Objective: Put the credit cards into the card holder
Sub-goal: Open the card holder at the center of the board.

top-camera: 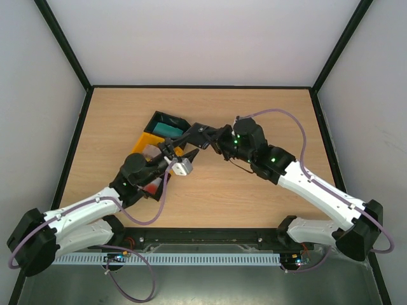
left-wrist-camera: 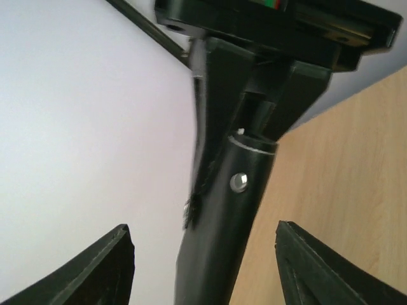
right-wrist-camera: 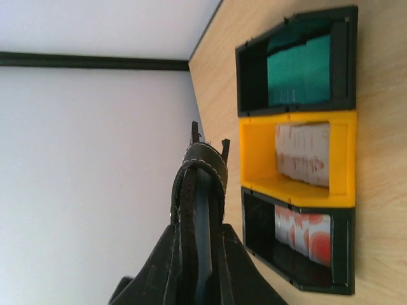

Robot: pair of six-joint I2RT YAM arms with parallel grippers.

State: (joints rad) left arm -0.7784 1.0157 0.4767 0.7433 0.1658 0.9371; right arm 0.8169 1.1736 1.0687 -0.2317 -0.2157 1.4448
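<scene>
Tabletop [top-camera: 254,203]; card holder [right-wrist-camera: 197,190] in right tool [right-wrist-camera: 197,273]

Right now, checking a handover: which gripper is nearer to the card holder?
Right. The right gripper is shut on the card holder, holding it off the table; the left gripper is open, close beside it, its fingers spread and not gripping it.

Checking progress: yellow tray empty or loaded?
Loaded. Right wrist view shows pale white-pink cards lying inside the yellow tray.
</scene>
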